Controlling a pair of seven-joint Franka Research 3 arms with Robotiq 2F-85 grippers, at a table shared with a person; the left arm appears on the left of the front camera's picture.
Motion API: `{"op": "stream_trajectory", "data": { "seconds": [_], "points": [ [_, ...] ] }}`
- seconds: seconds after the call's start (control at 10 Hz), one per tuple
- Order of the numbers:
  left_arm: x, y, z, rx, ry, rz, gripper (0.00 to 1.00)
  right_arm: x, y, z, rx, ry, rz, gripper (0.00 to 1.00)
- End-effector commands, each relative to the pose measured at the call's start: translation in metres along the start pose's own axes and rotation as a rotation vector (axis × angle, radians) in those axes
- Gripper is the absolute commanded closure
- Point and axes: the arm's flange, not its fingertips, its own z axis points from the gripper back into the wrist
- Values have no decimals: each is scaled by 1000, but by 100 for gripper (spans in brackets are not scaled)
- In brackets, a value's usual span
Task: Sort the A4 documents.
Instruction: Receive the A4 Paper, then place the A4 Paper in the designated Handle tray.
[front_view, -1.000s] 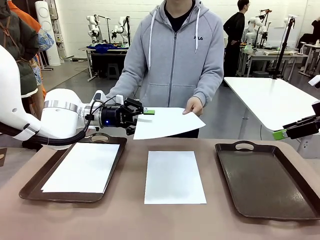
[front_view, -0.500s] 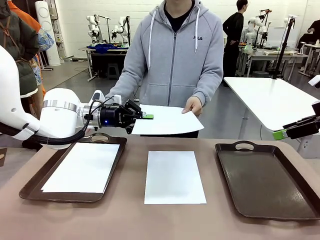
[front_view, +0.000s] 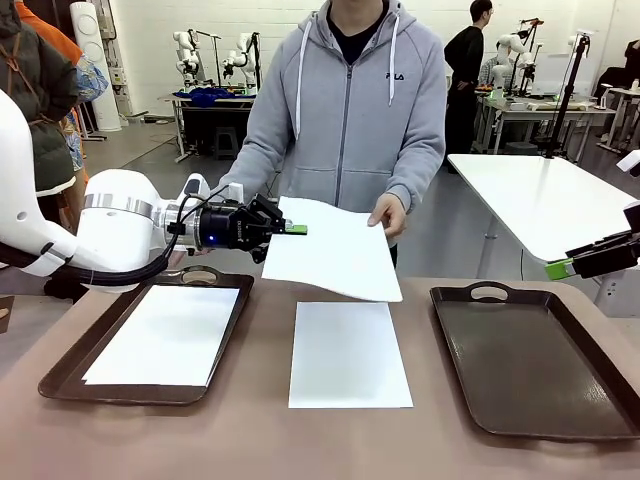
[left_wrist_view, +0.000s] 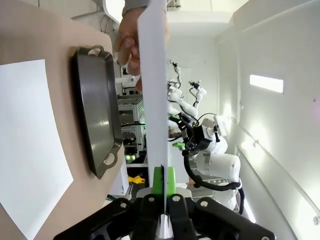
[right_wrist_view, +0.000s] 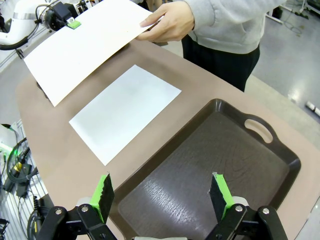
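Observation:
A white A4 sheet (front_view: 335, 250) hangs in the air over the table's far edge, tilted with its near edge low. My left gripper (front_view: 290, 229) is shut on its left edge, and a person's hand (front_view: 390, 213) holds the right corner. In the left wrist view the sheet (left_wrist_view: 154, 90) stands edge-on between the closed green pads (left_wrist_view: 159, 181). A second sheet (front_view: 348, 352) lies flat mid-table, and a third (front_view: 165, 333) lies in the left tray (front_view: 60, 375). My right gripper (right_wrist_view: 162, 192) stands open above the bare right tray (right_wrist_view: 210, 165).
The person in a grey hoodie stands at the far side, behind the held sheet. The right tray (front_view: 535, 355) has a handle cut-out at its far end. A white table (front_view: 540, 195) stands behind at the right.
My left gripper closed on the held sheet's left edge. The sheet, level before, now tilts with its near edge dropped toward the table. The right arm has stayed still.

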Motion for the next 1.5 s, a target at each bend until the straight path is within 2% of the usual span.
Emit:
{"op": "stream_trajectory", "data": {
  "seconds": [0.0,1.2,1.3,1.4],
  "points": [
    [0,4,0,-13,-17,14,100,-1,-3,-4,20,-26,5,0],
    [0,4,0,-13,-17,14,100,-1,-3,-4,20,-26,5,0],
    [0,4,1,1,-2,9,99,-1,-3,-4,20,-26,5,0],
    [-2,-8,-5,56,108,-114,99,-1,-3,-4,20,-26,5,0]
  ]
}}
